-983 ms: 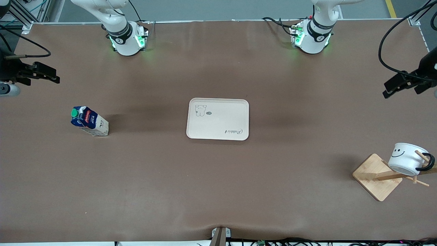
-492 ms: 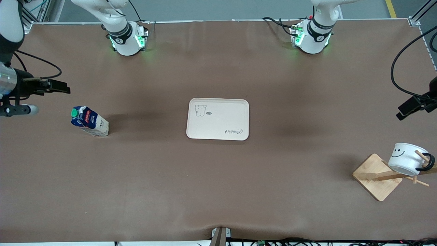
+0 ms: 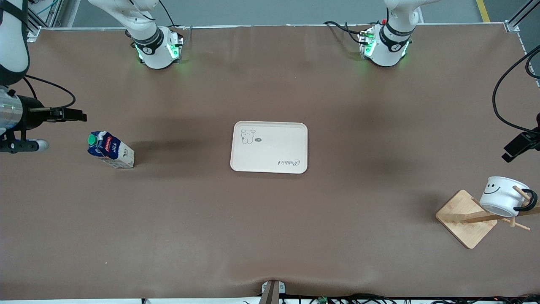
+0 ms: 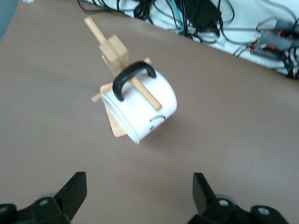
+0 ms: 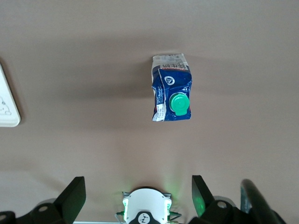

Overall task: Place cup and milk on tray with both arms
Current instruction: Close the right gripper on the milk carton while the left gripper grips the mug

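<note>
I have the right end effector [image 3: 76, 115] up in the air over the table [image 3: 270, 219] at the right arm's end, with the milk [image 3: 110, 150] standing on the table close below it and a little toward the tray. In the right wrist view its fingers [image 5: 70, 198] are spread wide with nothing between them, and the milk [image 5: 171, 93] sits upright ahead of the gap, green cap on top, clear of both fingers. A corner of the tray [image 5: 7, 105] shows at the edge of that view, well apart from the carton. The tray [image 3: 269, 147] lies flat in the middle of the table, bare apart from its cartoon print and lettering, and well away from both end effectors. My left end effector [image 3: 519, 146] hangs over the left arm's end of the table, with only part of it inside the front view. The cup [image 3: 503, 196] is below it and nearer to the front camera, hung by its black handle on a peg of the wooden rack [image 3: 466, 219], tilted with the smiley face showing. From the left wrist I see that end effector's fingers [image 4: 72, 191] wide apart and holding nothing, and the cup [image 4: 140, 105] ahead of them, not touching, still on the rack [image 4: 114, 53] with the peg through its handle.
</note>
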Robot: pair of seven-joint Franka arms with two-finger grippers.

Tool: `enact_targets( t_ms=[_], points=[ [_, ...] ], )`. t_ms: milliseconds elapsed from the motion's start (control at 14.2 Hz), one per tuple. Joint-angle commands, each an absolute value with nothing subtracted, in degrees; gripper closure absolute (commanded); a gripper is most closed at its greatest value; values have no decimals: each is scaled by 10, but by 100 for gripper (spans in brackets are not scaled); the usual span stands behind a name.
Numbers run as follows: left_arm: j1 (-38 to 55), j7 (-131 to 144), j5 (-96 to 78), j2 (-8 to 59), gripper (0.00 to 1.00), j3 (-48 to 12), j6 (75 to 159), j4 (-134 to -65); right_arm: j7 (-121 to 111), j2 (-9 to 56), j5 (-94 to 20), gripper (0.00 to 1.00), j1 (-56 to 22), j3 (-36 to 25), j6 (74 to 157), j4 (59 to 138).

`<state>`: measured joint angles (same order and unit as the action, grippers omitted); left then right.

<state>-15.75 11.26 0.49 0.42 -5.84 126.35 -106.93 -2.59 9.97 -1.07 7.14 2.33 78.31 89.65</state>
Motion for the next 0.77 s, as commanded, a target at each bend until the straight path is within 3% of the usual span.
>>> enact_targets(
  t_ms=[0, 421, 702],
  points=[
    [-165, 117, -17, -12, 0, -63, 1345, -1134, 24, 108, -21, 0, 72, 32, 773, 866],
    [-164, 117, -42, 17, 0, -63, 1460, -1180, 31, 123, -13, 0, 75, 32, 777, 869],
    [-174, 107, -42, 34, 0, -63, 1484, -1185, 59, 141, -12, 0, 73, 32, 821, 871]
  ],
)
